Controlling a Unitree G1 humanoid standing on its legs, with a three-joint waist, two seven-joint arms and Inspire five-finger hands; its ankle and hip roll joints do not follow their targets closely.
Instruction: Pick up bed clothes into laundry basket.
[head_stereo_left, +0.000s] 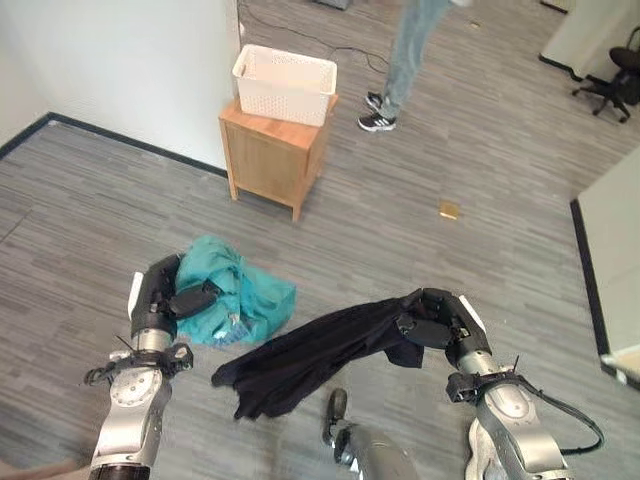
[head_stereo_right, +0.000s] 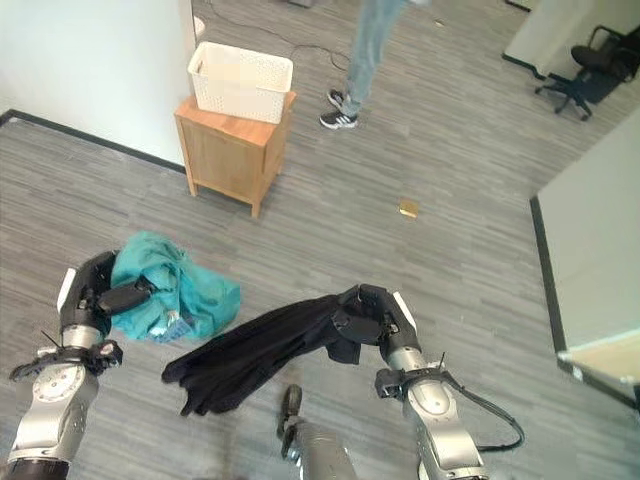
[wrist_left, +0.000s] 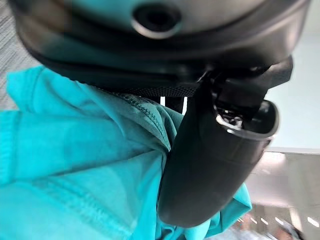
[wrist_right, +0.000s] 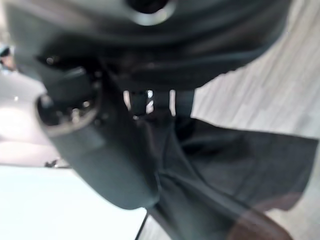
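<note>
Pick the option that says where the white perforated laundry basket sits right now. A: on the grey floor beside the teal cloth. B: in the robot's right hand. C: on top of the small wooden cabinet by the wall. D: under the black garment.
C: the white perforated laundry basket stands on the small wooden cabinet against the white wall, well beyond both hands.

Looks like an office-type room, grey plank floor (head_stereo_left: 480, 160) throughout, black office chair (head_stereo_left: 612, 82) in the far right corner, pale partition walls (head_stereo_left: 120, 70), wooden cabinet (head_stereo_left: 272, 158) against the wall
</note>
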